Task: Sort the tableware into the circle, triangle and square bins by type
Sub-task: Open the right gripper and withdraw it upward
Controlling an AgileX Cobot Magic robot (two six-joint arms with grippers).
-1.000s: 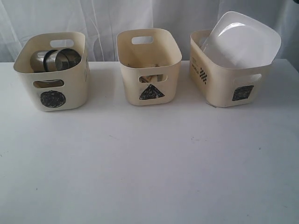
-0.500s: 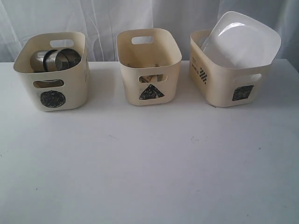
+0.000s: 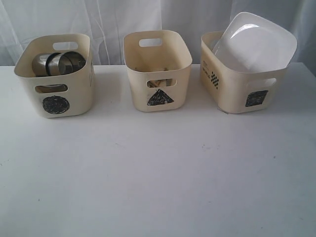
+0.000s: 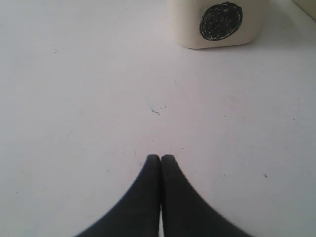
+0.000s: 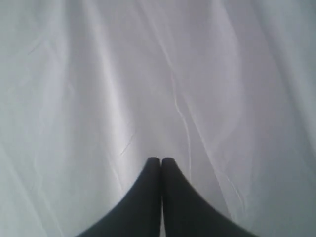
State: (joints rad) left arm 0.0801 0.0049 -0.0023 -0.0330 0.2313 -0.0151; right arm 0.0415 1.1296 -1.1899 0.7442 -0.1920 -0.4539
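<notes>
3 cream plastic tubs [image 3: 136, 84] line the white desk [image 3: 158, 187] along its far edge, open room before them, with left hand [image 4: 161, 158] and right hand [image 5: 161, 160] closed, empty.

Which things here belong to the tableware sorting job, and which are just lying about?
Part of the job: circle bin, steel bowls, triangle bin, square bin, white plate.
Just there: white table, white curtain.

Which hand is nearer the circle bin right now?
Left, most likely. The left hand, shut, sits over the table with the circle bin ahead of it. The right hand, also shut, faces only white cloth, with no bin in its view.
</notes>
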